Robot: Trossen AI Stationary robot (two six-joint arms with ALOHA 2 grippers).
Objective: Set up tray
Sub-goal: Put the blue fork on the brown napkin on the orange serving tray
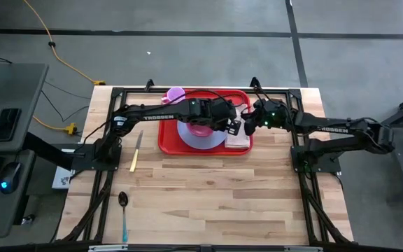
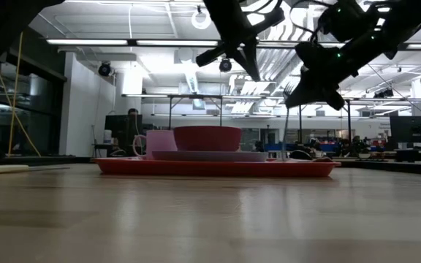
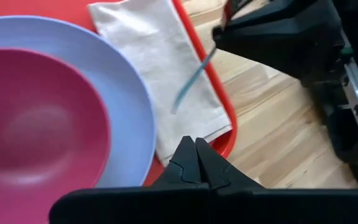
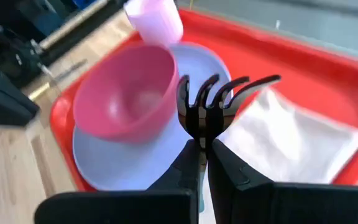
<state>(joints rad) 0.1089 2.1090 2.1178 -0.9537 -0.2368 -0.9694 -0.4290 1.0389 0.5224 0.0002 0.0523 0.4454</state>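
Right gripper is seen clamped on a dark fork, tines out, held above the napkin at the right end of the red tray. Fork's long axis runs roughly upright. Left gripper is closed on nothing, hovering over the plate edge. Bowl sits on the plate, cup at upper left of tray. Knife and spoon are left on the wooden table, lower left. Lab room is seen beyond.
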